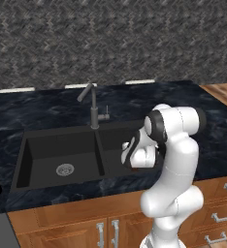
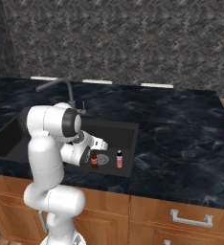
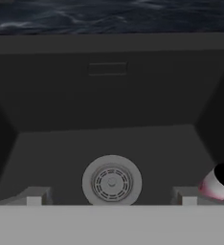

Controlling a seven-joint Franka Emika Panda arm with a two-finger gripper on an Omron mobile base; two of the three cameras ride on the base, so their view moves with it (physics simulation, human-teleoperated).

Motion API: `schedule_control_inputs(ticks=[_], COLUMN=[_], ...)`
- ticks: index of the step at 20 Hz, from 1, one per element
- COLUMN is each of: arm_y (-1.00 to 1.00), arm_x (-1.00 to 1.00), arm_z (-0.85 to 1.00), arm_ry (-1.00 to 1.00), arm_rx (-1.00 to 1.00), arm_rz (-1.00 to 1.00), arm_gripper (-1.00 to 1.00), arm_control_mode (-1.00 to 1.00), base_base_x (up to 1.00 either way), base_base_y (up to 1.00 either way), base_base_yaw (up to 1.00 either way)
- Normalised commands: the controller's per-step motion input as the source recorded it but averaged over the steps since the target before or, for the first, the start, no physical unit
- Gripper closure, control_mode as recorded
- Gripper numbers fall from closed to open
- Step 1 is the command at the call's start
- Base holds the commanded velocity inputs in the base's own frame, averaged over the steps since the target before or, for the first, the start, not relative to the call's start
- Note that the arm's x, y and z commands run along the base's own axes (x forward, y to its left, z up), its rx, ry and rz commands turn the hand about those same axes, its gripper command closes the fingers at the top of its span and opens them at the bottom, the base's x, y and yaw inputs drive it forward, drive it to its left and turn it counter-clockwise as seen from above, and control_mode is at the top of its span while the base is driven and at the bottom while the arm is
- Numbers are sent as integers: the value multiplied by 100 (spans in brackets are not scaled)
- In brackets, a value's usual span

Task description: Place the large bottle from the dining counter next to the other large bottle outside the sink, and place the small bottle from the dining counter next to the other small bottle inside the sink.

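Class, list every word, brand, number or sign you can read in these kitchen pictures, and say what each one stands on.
No text can be read.
The small bottle in the sink: its red and white label is too small to read.
The other small bottle: no readable marking.

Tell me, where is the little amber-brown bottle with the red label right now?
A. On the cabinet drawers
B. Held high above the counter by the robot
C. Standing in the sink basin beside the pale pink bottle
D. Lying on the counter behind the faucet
C: the right base view shows the small bottle standing upright in the basin of the sink, near the other small bottle and beside the drain.
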Motion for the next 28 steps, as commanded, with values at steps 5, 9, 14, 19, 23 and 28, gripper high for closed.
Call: schedule_control_inputs(ticks=[5, 9, 14, 19, 23, 28], arm_y=[0, 0, 0, 0, 1, 5], arm_x=[0, 0, 0, 0, 0, 0], arm_z=[58, 85, 92, 89, 78, 63], arm_ry=[-12, -9, -5, -3, 0, 0], arm_rx=[0, 0, 0, 0, 0, 0], arm_rz=[-1, 0, 0, 0, 1, 1], arm_gripper=[-100, -100, -100, -100, -100, -100], arm_control_mode=[-100, -100, -100, -100, -100, -100], base_base_x=[0, 0, 0, 0, 0, 0], base_base_y=[0, 0, 0, 0, 0, 0], base_base_yaw=[0, 0, 0, 0, 0, 0])
